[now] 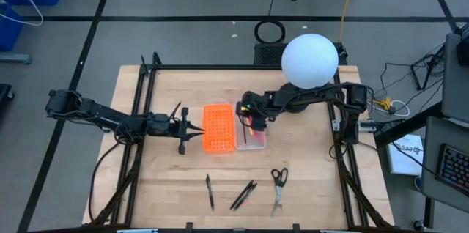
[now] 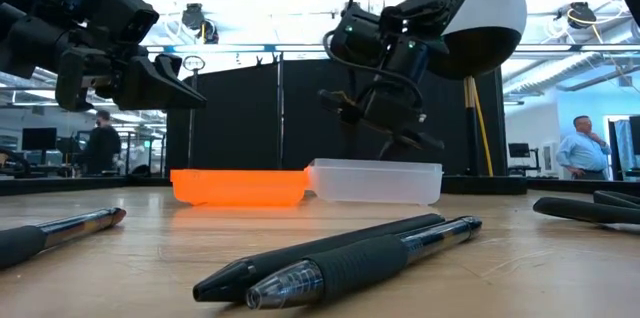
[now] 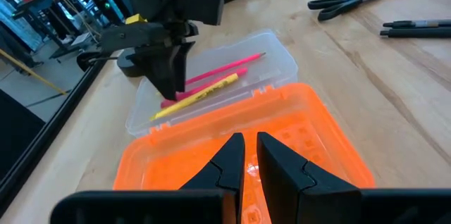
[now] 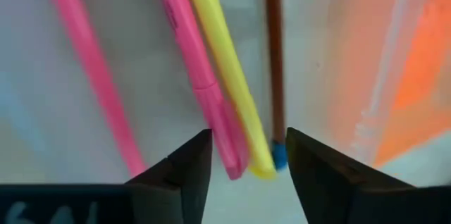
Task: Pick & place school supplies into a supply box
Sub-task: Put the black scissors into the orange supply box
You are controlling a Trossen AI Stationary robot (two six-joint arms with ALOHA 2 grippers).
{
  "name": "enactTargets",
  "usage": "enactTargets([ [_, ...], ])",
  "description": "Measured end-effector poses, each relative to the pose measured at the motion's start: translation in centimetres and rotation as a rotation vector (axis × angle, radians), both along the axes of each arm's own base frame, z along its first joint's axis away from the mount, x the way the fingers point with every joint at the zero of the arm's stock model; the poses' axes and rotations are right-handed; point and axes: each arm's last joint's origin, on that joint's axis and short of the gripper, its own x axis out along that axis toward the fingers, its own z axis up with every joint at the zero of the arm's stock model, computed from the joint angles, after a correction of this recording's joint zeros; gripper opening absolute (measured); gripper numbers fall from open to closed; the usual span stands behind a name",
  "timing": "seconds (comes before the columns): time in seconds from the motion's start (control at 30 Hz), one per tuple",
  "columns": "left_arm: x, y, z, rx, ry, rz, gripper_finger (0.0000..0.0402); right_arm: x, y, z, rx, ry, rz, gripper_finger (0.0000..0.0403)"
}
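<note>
The supply box lies open at mid-table, its orange half [image 1: 218, 127] joined to its clear half [image 1: 249, 136]. Two pink pens [image 4: 190, 76], a yellow one [image 4: 225, 76] and a brown pencil [image 4: 273, 62] lie in the clear half. My right gripper [image 4: 246, 164] hangs open just above their far ends, one finger on either side, pointing steeply down. My left gripper [image 3: 250, 155] is nearly shut and holds nothing; it hovers at the orange half's left edge. A black pen [image 1: 209, 191], two more black pens [image 1: 243, 195] and the scissors [image 1: 278, 185] lie flat near the front edge.
A white globe lamp [image 1: 310, 61] stands at the table's far right, over the right arm. Black frame rails [image 1: 139, 116] run along the left and right sides. There is bare wood between the box and the loose pens.
</note>
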Motion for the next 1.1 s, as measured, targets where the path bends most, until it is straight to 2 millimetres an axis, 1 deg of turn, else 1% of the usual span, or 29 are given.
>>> enactTargets([
  [0.1, 0.0, 0.0, 0.0, -0.007, -0.001, 0.002, 0.0049, 0.1, -0.2, 0.3, -0.064, -0.017, -0.038, 0.0175],
  [0.17, 0.0, 0.0, 0.0, -0.011, 0.0, 0.003, 0.0049, 0.0, -0.2, 0.9, -0.068, -0.032, -0.068, 0.0172],
  [0.23, 0.0, 0.0, 0.0, -0.018, 0.0, 0.005, 0.0049, -0.4, -0.1, 2.0, -0.034, -0.059, -0.111, 0.0167],
  [0.33, 0.0, 0.0, 0.0, -0.025, 0.0, 0.007, 0.0049, -1.2, 0.1, 4.2, 0.036, -0.119, -0.179, 0.016],
  [0.43, 0.0, 0.0, 0.0, -0.024, -0.001, 0.01, 0.0049, -2.5, 0.3, 6.9, 0.098, -0.182, -0.259, 0.0153],
  [0.5, 0.0, 0.0, 0.0, -0.017, -0.002, 0.019, 0.0049, -3.3, 0.4, 8.8, 0.216, -0.256, -0.337, 0.0148],
  [0.57, 0.0, 0.1, 0.0, -0.006, -0.002, 0.042, 0.0049, -3.9, 0.6, 10.6, 0.396, -0.344, -0.416, 0.0143],
  [0.67, 0.0, 0.3, 0.0, -0.005, -0.002, 0.109, 0.0049, -4.3, 1.4, 12.9, 0.735, -0.441, -0.518, 0.0135],
  [0.73, 0.0, 0.4, 0.1, -0.055, -0.018, 0.162, 0.0049, -4.5, 2.0, 14.3, 0.949, -0.482, -0.607, 0.013],
  [0.77, 0.0, 0.4, 0.2, -0.098, -0.039, 0.191, 0.0049, -4.5, 2.2, 14.9, 1.029, -0.494, -0.659, 0.0127],
  [0.83, 0.1, 0.5, 0.7, -0.214, -0.104, 0.23, 0.0049, -4.6, 2.4, 15.6, 1.157, -0.514, -0.76, 0.0121],
  [0.9, 0.3, 0.5, 1.4, -0.316, -0.187, 0.242, 0.0049, -4.7, 2.9, 15.8, 1.231, -0.491, -0.83, 0.011],
  [1.0, 0.4, 0.2, 2.2, -0.386, -0.261, 0.211, 0.0045, -4.5, 4.5, 15.4, 1.238, -0.468, -0.812, 0.0074],
  [1.1, 0.4, -0.2, 2.5, -0.384, -0.282, 0.139, 0.0021, -4.4, 6.1, 14.7, 1.194, -0.486, -0.837, 0.002],
])
